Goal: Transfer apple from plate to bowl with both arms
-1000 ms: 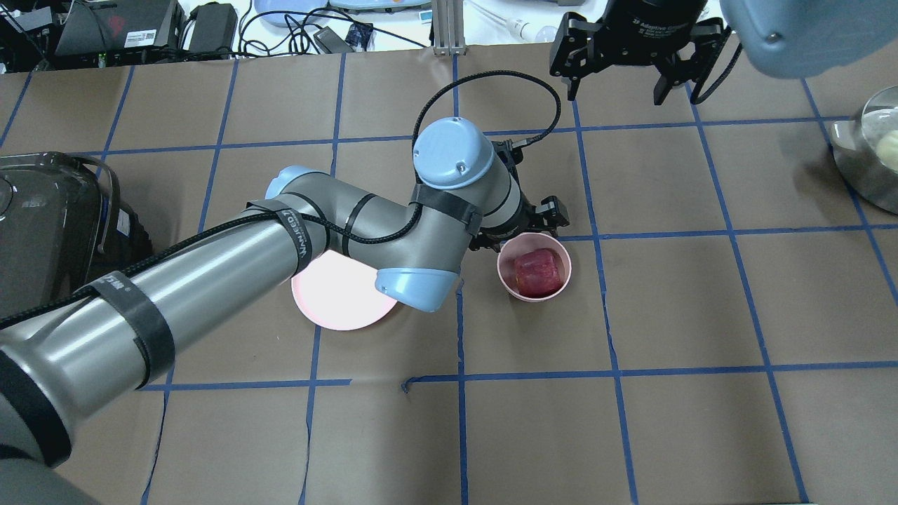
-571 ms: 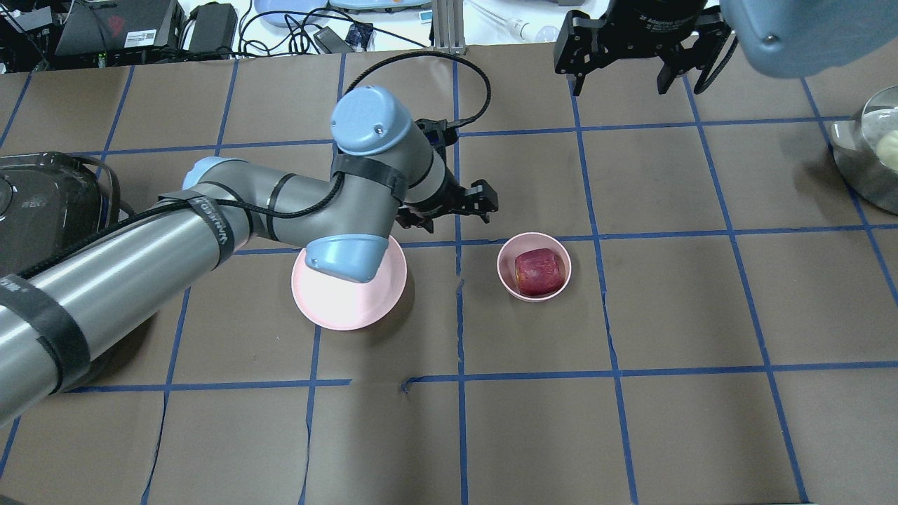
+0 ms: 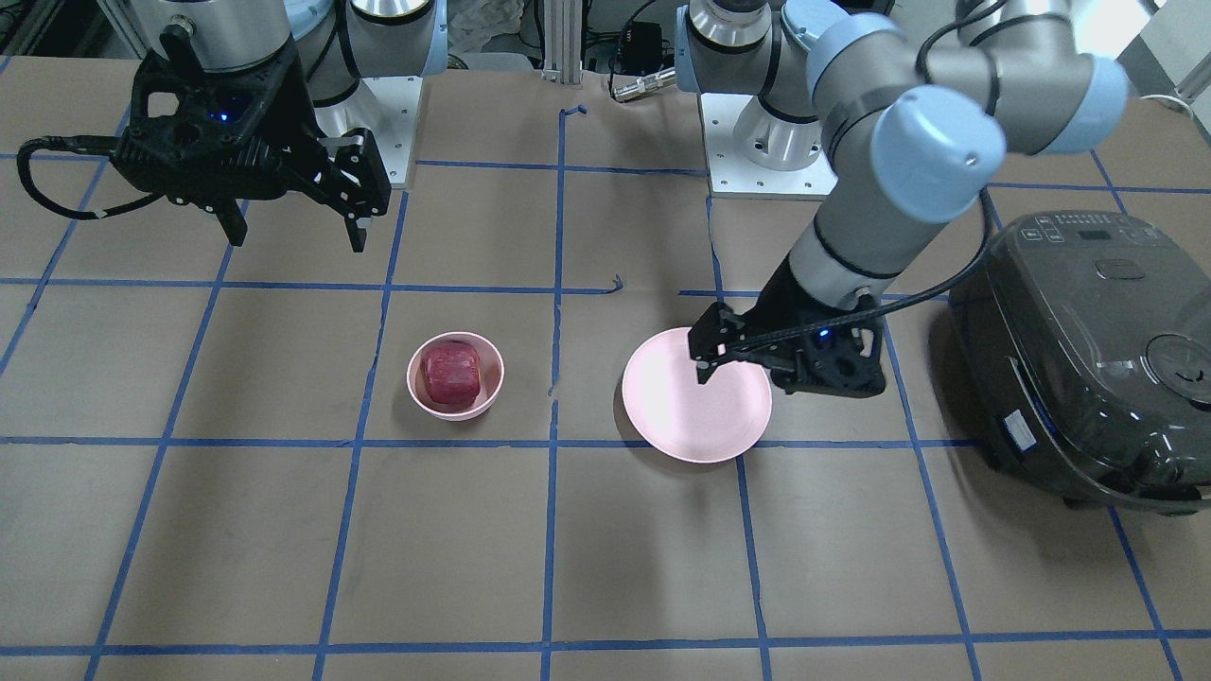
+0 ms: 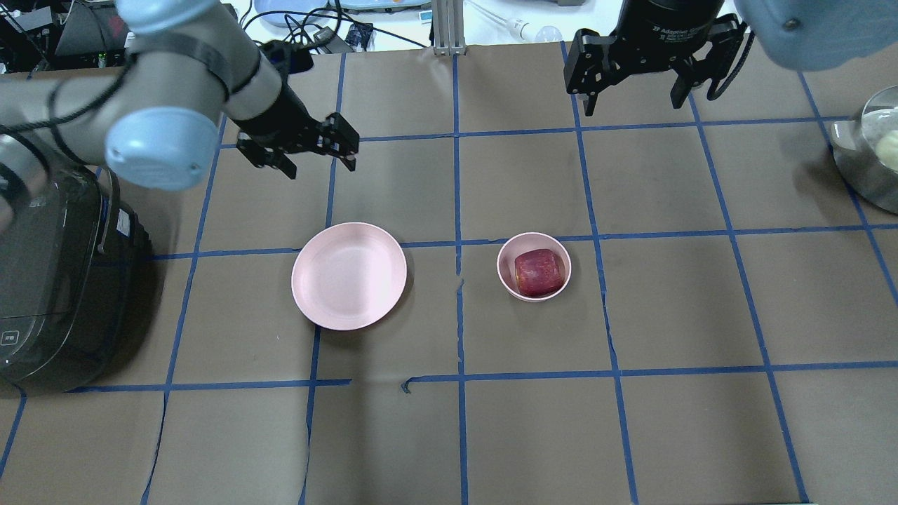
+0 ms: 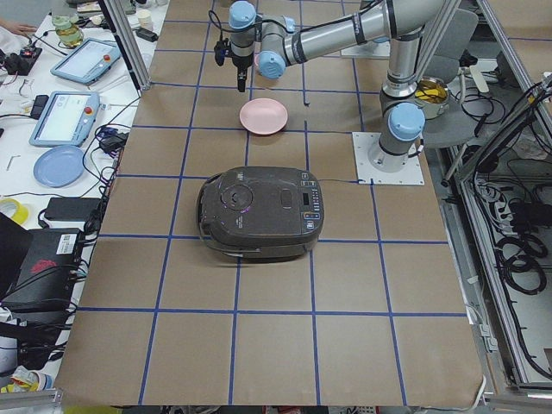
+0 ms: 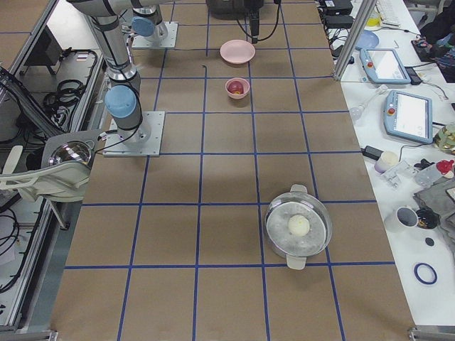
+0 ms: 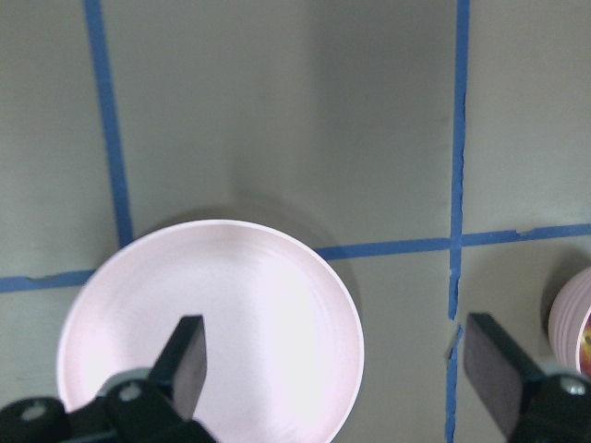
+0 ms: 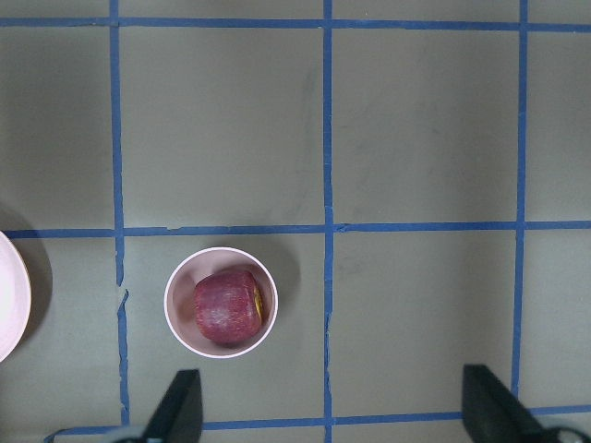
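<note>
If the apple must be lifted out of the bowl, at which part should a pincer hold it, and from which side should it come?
Hold the apple across its rounded red flanks, coming straight down from above. The bowl walls it in all round, so no sideways approach is open. It lies tipped, yellowish end sideways; the gaps to the wall look narrow.

L arm (image 4: pixel 175 77) comes in from the left side in overhead view, elbow bent, wrist turned so L gripper (image 4: pixel 321 167) points down. Its jaws are spread wide w/ nothing btwn them; wrist cam shows both fingers (image 7: pixel 189 355) far apart. R arm (image 4: pixel 793 28) enters at top right. R gripper (image 4: pixel 633 105) hangs straight down, raised, jaws also wide, nothing held. Each gripper body shows a blue light. The two grippers are well apart, neither touching anything.
</note>
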You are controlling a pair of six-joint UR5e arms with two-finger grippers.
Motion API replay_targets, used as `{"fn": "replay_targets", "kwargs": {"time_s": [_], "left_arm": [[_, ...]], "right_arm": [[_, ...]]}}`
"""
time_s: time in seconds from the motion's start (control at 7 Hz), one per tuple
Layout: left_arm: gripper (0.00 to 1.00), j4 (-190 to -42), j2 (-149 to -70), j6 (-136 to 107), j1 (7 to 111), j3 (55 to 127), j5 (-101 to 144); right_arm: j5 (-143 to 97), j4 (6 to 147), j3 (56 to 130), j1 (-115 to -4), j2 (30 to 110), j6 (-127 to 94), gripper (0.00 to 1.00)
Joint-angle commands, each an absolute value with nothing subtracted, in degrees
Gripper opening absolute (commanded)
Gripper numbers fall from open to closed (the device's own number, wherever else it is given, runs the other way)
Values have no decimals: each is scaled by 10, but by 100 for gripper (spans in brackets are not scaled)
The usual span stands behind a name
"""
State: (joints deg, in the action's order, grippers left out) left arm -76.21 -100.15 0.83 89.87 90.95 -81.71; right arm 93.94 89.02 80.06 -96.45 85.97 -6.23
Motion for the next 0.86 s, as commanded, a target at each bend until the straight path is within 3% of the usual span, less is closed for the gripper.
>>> {"fn": "replay_targets", "kwargs": {"time_s": [0.0, 0.71], "left_arm": [[100, -926, -954, 20, 901, 804, -877], [100, -927, -931, 24, 907, 824, -888]], "right_arm": [[935, 890, 801, -965, 860, -68, 100], [931, 896, 802, -965, 857, -111, 100]]}}
